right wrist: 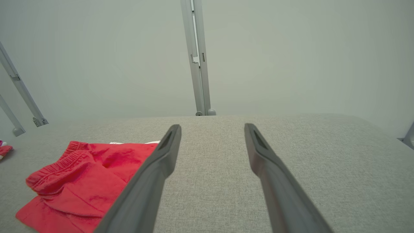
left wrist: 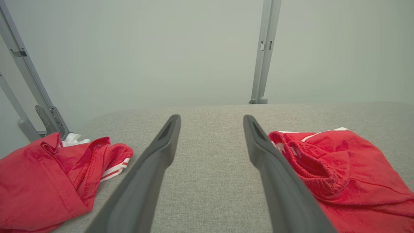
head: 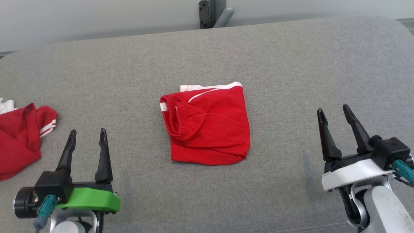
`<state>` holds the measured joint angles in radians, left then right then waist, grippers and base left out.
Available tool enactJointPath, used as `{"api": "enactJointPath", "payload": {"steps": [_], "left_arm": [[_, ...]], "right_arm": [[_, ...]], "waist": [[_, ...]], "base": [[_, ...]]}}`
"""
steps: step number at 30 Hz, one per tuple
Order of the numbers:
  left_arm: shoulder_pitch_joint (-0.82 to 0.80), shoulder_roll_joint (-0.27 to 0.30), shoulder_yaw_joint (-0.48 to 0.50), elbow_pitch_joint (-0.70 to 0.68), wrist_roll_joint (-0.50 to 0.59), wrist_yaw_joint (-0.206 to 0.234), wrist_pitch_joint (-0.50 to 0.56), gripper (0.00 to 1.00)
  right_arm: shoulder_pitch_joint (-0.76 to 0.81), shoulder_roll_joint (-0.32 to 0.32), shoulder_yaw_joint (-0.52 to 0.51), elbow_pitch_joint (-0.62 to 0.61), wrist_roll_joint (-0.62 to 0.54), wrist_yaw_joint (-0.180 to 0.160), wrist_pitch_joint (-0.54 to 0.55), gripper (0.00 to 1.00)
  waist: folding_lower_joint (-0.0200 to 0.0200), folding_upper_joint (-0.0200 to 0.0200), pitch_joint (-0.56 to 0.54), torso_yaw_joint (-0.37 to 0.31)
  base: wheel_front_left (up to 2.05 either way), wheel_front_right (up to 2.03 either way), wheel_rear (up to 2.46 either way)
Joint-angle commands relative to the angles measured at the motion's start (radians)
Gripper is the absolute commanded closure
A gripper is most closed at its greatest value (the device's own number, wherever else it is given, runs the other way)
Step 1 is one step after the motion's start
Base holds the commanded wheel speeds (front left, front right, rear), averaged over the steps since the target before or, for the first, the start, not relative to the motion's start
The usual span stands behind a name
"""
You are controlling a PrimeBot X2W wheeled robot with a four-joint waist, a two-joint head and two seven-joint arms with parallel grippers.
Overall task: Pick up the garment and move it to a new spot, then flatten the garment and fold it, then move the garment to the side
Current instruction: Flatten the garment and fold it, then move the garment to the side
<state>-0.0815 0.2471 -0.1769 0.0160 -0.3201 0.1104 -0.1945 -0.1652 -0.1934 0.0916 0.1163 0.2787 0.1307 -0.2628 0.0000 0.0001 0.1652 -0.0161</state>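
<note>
the red garment (head: 207,126) lies as a folded, roughly square bundle near the middle of the grey padded surface (head: 291,64), well back from the near edge and about as far from the left edge as from the right. it looks like a pair of shorts in thin soft cloth, with white trim (head: 210,86) along its far edge and a gathered waistband (head: 173,127) bulging on its left side. i'd judge it light and limp, with nothing to break. it should not slide much on that woven cover, but it could sag and fall out of its fold if lifted by one layer or one corner. the safest hold seems to be a pinch through all the layers at two places along one edge, perhaps the thick waistband for one of them, so the stack comes along whole. the left gripper (head: 88,132) hangs over the near left part of the surface, its two dark fingers (head: 103,155) spread wide with nothing between them. the garment sits ahead of it and off to its right, well apart. the right gripper (head: 333,109) stands toward the right edge, likewise spread wide and empty, with the garment well off to its left. a second red garment (head: 19,136) lies crumpled at the left edge, near the left gripper but not touching it.
</note>
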Motion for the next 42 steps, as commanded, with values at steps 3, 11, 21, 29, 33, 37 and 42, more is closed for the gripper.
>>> {"api": "enactJointPath", "payload": {"steps": [3, 11, 21, 29, 33, 37, 42], "left_arm": [[0.045, 0.015, -0.002, -0.019, -0.005, 0.01, 0.012, 0.0], [0.111, 0.017, -0.017, -0.059, -0.006, 0.026, 0.042, 0.0], [0.127, 0.024, -0.026, -0.075, -0.014, 0.031, 0.058, 0.0], [0.113, 0.026, -0.031, -0.08, -0.015, 0.039, 0.059, 0.0], [0.107, 0.026, -0.032, -0.081, -0.015, 0.041, 0.058, 0.0], [0.098, 0.028, -0.034, -0.082, -0.017, 0.041, 0.057, 0.0], [0.069, 0.034, -0.034, -0.084, -0.017, 0.03, 0.047, 0.0]], "right_arm": [[0.032, -0.007, 0.001, 0.006, -0.009, 0.0, -0.001, 0.0], [0.089, -0.012, -0.009, -0.013, -0.012, 0.0, 0.024, 0.0], [0.117, -0.012, -0.015, -0.044, -0.01, 0.0, 0.049, 0.0], [0.109, -0.009, -0.016, -0.051, -0.009, 0.0, 0.055, 0.0], [0.105, -0.009, -0.015, -0.05, -0.007, 0.0, 0.056, 0.0], [0.101, -0.007, -0.016, -0.047, -0.002, 0.0, 0.054, 0.0], [0.088, -0.014, -0.022, -0.035, 0.008, 0.0, 0.055, 0.0]], "waist": [[0.0, -0.0001, -0.052, -0.001], [0.0, -0.0001, -0.111, -0.002], [0.0, -0.0001, -0.13, -0.008], [0.0, -0.0001, -0.121, -0.004], [0.0, -0.0001, -0.117, -0.003], [0.0, -0.0001, -0.111, -0.002], [0.0, -0.0001, -0.088, 0.017]], "base": [[0.0, 0.0, 0.0], [0.0, 0.0, 0.0], [0.0, 0.0, 0.0], [0.0, 0.0, 0.0], [0.0, 0.0, 0.0], [0.0, 0.0, 0.0], [0.0, 0.0, 0.0]]}}
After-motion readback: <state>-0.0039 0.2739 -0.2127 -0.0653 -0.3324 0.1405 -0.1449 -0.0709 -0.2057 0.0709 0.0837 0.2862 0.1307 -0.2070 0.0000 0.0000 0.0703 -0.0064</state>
